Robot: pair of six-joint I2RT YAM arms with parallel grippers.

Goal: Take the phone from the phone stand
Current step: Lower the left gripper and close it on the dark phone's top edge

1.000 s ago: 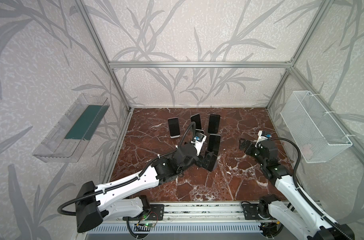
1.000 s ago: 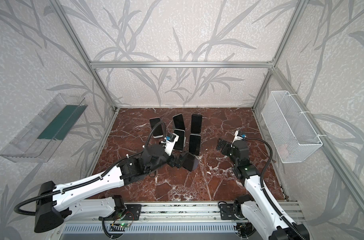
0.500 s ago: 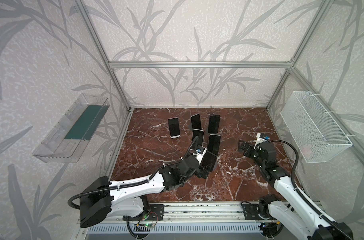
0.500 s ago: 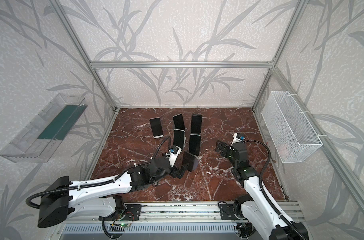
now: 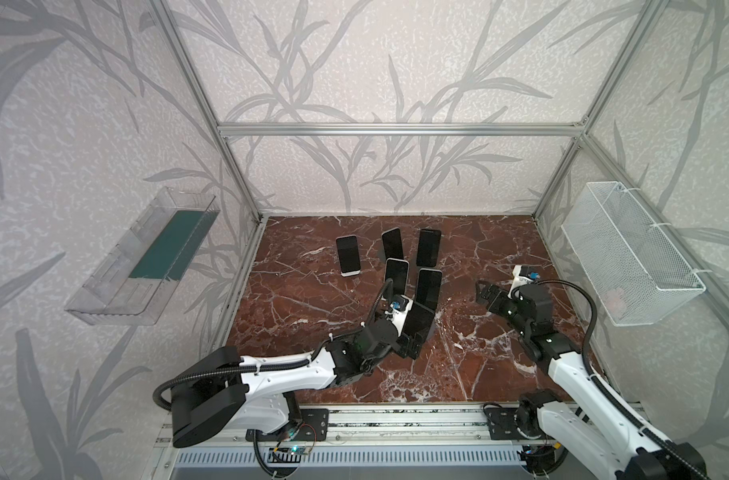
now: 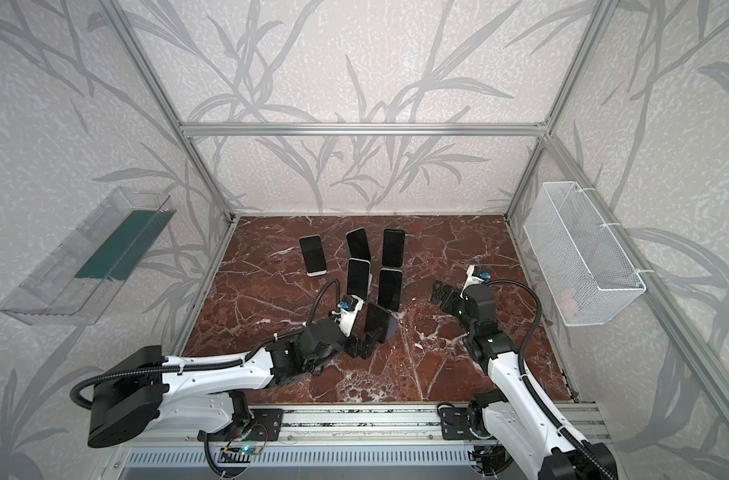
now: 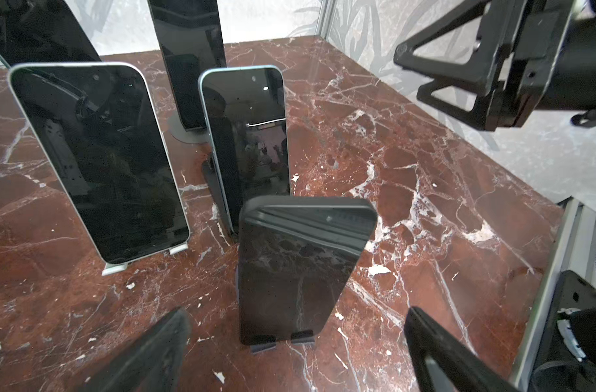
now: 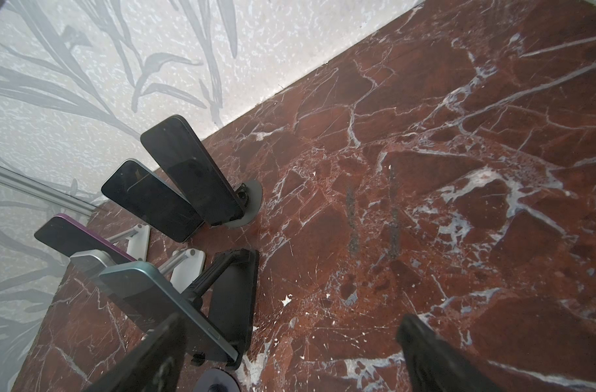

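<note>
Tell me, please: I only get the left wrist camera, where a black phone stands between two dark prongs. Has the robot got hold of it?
Observer: No. In a top view the left gripper is open and stops just short of the black phone, which rests in its phone stand.
Operator: How many phones are there altogether?
Observer: Both top views show six. The leftmost phone stands apart from the other five.
Operator: Anything else around?
Observer: A white wire basket hangs high on the right side.
</note>
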